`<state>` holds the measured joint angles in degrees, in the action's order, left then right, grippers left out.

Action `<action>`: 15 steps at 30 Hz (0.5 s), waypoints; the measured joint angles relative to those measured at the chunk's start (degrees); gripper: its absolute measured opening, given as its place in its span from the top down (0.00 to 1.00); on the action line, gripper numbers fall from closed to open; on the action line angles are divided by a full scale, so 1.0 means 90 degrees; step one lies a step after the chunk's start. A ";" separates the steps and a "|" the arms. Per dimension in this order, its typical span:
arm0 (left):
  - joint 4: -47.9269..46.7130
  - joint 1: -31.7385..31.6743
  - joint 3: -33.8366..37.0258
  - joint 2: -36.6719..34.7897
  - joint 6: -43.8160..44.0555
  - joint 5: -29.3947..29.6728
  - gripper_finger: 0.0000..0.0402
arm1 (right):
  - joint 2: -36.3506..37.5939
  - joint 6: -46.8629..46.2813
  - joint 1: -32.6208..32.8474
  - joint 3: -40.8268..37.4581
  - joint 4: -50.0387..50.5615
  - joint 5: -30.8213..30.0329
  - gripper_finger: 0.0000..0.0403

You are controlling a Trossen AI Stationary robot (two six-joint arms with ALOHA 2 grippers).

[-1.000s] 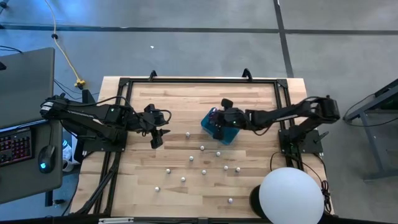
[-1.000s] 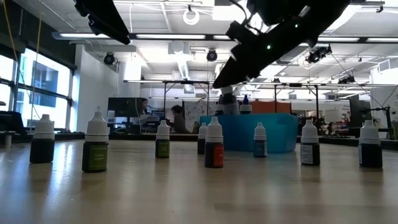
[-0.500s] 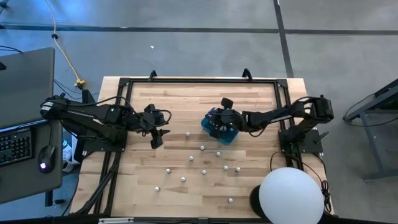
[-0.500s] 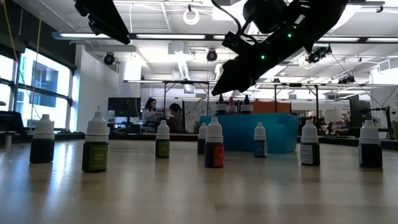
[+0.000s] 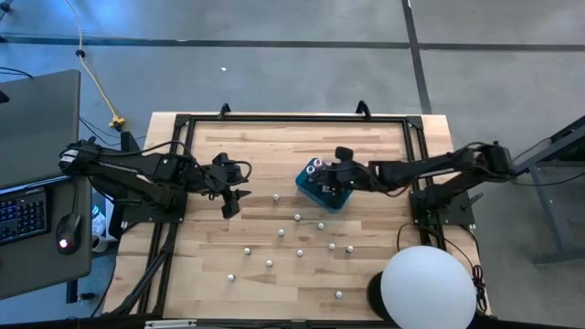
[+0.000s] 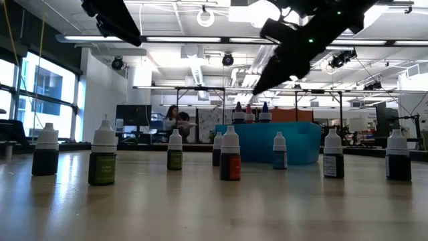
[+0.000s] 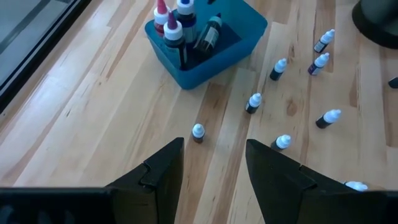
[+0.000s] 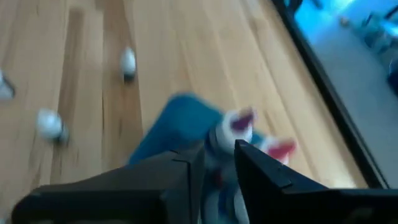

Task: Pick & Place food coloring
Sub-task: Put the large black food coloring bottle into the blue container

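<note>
The food coloring is a set of tiny bottles. Three of them (image 7: 173,23), with pink, blue and dark tops, stand in the teal box (image 5: 324,186), and a dark one leans against its wall. Several white-capped bottles (image 5: 296,217) stand loose on the wooden table, in a row in the low view (image 6: 230,155). My right gripper (image 5: 334,174) hangs above the box's right side, slightly open with nothing between its fingers (image 8: 219,168). My left gripper (image 5: 231,206) waits open above the table's left part (image 7: 214,162).
A black metal frame (image 5: 292,119) runs round the table's far and side edges. A white globe (image 5: 428,288) sits at the near right corner. A desk with a keyboard and mouse (image 5: 62,243) stands left of the table. People (image 6: 177,120) sit in the room behind.
My right gripper has let go of a bottle, which now stands in the teal box beside the two others. The gripper has then drawn back toward the table's right edge.
</note>
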<state>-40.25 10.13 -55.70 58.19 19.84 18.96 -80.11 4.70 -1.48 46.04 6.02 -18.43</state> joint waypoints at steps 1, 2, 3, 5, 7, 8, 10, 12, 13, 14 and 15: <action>0.0000 0.0000 -0.0002 0.0000 0.0000 0.0003 0.58 | 0.0052 -0.0048 -0.0019 0.0000 0.0270 0.0110 0.76; 0.0007 0.0000 0.0000 0.0000 0.0000 0.0005 0.58 | 0.0079 -0.0108 -0.0065 0.0000 0.0520 0.0255 0.75; 0.0007 0.0000 -0.0001 0.0000 0.0000 0.0005 0.58 | 0.0081 -0.0175 -0.0120 0.0000 0.0737 0.0492 0.73; 0.0007 0.0000 -0.0001 0.0000 0.0000 0.0005 0.58 | 0.0068 -0.0372 -0.0247 0.0000 0.1121 0.0879 0.69; 0.0011 0.0001 -0.0002 0.0000 0.0000 0.0005 0.58 | 0.0012 -0.0483 -0.0340 0.0000 0.1354 0.0955 0.67; 0.0019 0.0001 -0.0002 0.0000 0.0000 0.0005 0.58 | -0.0024 -0.0464 -0.0387 0.0000 0.1441 0.0953 0.65; 0.0027 0.0000 -0.0002 0.0000 0.0000 0.0007 0.58 | -0.0115 -0.0304 -0.0499 0.0000 0.1505 0.1066 0.63; 0.0024 0.0002 -0.0002 0.0000 0.0000 0.0007 0.58 | -0.0251 -0.0212 -0.0635 0.0000 0.1510 0.1341 0.61; 0.0031 0.0000 -0.0002 0.0000 0.0000 0.0009 0.58 | -0.0317 -0.0208 -0.0702 0.0000 0.1541 0.1477 0.60; 0.0028 0.0001 -0.0002 0.0000 0.0000 0.0010 0.58 | -0.0412 -0.0205 -0.0761 0.0000 0.1582 0.1557 0.60; 0.0026 0.0000 -0.0002 0.0000 0.0000 0.0010 0.58 | -0.0508 -0.0195 -0.0817 0.0000 0.1626 0.1615 0.59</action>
<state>-40.02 10.13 -55.72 58.19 19.84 19.05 -84.67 2.95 -8.83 46.04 20.65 -3.89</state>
